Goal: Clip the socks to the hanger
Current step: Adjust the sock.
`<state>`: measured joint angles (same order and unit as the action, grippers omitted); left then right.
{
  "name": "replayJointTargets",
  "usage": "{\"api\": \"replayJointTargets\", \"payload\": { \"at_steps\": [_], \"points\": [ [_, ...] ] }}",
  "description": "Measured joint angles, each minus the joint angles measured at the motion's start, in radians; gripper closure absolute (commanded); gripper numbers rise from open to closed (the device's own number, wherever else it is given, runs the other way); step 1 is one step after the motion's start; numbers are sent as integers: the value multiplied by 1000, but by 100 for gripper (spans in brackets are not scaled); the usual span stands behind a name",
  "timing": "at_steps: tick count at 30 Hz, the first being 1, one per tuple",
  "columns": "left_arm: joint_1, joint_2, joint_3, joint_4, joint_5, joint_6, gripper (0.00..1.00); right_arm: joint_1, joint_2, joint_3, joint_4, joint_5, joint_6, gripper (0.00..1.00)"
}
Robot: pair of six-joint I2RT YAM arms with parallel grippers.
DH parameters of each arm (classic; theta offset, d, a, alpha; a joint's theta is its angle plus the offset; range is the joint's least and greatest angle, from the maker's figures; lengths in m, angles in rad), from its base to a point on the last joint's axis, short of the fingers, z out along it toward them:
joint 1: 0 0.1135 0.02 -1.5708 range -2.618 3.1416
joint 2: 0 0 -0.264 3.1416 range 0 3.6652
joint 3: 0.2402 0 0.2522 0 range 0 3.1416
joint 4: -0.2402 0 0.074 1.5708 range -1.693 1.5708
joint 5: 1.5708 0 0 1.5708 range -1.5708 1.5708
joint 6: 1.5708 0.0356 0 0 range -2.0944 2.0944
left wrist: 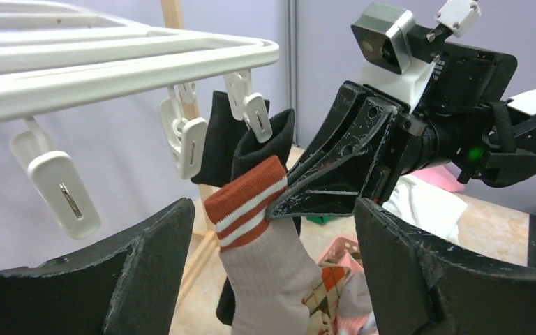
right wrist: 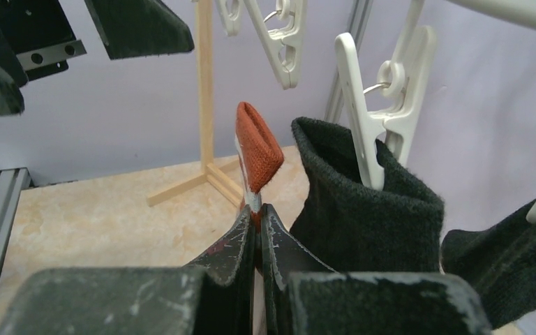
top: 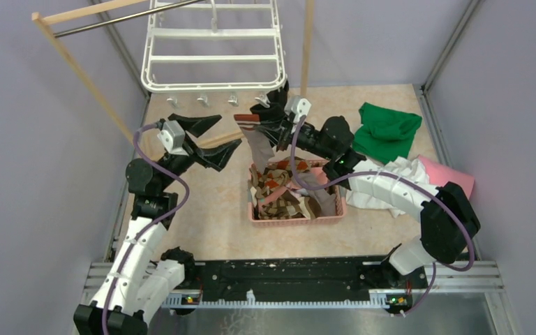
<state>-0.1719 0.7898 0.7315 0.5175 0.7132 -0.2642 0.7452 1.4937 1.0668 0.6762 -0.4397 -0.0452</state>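
Note:
The white hanger [top: 213, 86] hangs at the back, with clips [left wrist: 61, 185] dangling from its near rail [left wrist: 112, 63]. My right gripper [top: 257, 117] is shut on the orange, white-striped cuff [right wrist: 258, 146] of a grey-brown sock [left wrist: 279, 269] and holds it up just below the clips. The sock's foot trails down toward the basket. Two black socks [left wrist: 265, 143] [right wrist: 363, 202] hang clipped beside it. My left gripper [top: 230, 130] stands open to the left, its fingers [left wrist: 146, 272] pointing at the hanging sock and not touching it.
A pink basket [top: 296, 219] with several argyle and grey socks [top: 279, 187] sits below the grippers. Green [top: 387, 129], white [top: 391, 183] and pink [top: 450, 174] cloths lie at the right. A wooden rack [top: 77, 66] with its post [top: 308, 42] stands around the hanger.

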Motion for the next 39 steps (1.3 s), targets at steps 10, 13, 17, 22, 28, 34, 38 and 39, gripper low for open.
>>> {"api": "replayJointTargets", "payload": {
  "at_steps": [10, 13, 17, 22, 28, 34, 38, 39],
  "points": [
    [20, 5, -114, 186, 31, -63, 30, -15, -22, -53, 80, -111, 4, 100],
    [23, 5, -131, 199, 48, -82, 31, -15, -24, -60, 117, -149, 13, 100],
    [28, -14, -166, 218, 54, -100, 31, -16, -25, -72, 184, -199, 41, 100],
    [29, -28, -204, 278, 61, -145, 32, -17, -25, -72, 249, -243, 101, 100],
    [31, 5, -238, 433, 85, -256, 33, -17, -25, -72, 313, -290, 179, 100],
    [32, 77, -238, 563, 114, -355, 54, -17, -24, -71, 332, -315, 216, 100],
    [32, 105, -238, 622, 125, -398, 50, -17, -12, -69, 335, -324, 232, 100],
    [32, 111, -238, 639, 128, -409, 49, -17, -8, -69, 335, -325, 233, 100]
  ]
}}
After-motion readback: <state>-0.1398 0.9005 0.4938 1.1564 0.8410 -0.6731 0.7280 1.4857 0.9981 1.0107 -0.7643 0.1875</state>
